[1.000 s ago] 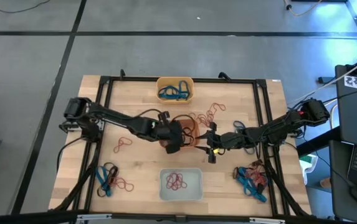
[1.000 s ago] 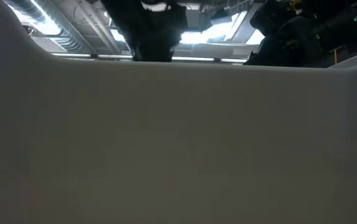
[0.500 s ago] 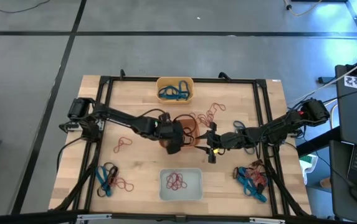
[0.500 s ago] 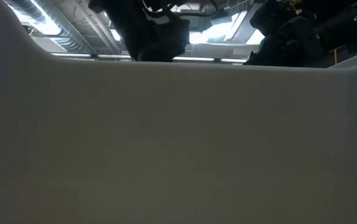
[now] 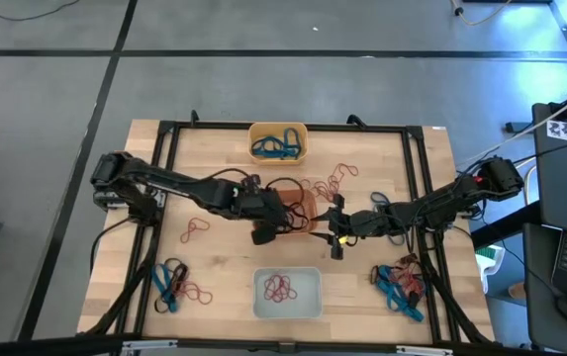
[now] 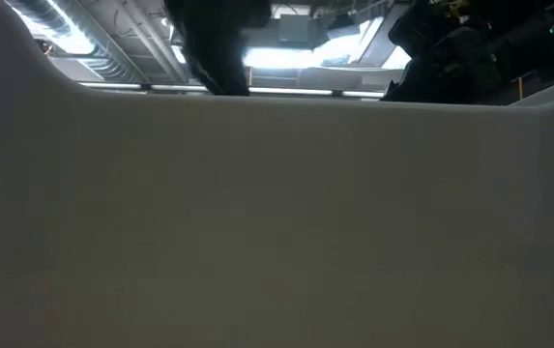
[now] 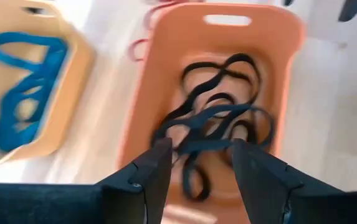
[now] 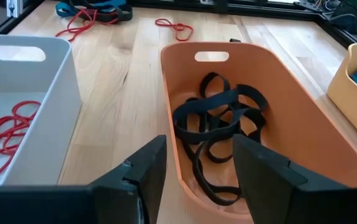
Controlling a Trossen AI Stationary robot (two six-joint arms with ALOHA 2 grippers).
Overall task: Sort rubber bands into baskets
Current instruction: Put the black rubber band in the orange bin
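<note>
The red-orange basket [image 5: 303, 201] stands mid-table with several black rubber bands [image 7: 218, 118] lying loose on its floor. My left gripper [image 7: 197, 149] hangs open above its near-left end, nothing between the fingers. My right gripper [image 8: 194, 149] stands open just outside the basket's right end, also with nothing in it. The yellow basket [image 5: 278, 143] at the far edge holds blue bands. The white basket [image 5: 287, 294] at the near edge holds red bands [image 8: 7, 134].
Loose red bands lie right of the yellow basket [image 5: 334, 178] and at the left [image 5: 196, 229]. Mixed piles of blue and red bands lie near-left [image 5: 174, 285] and near-right [image 5: 400, 282]. The white basket's wall [image 6: 277, 222] fills the low view. A black frame rings the tabletop.
My left gripper has risen above the red-orange basket and drawn back a little toward the table's left edge. The right arm has kept still.
</note>
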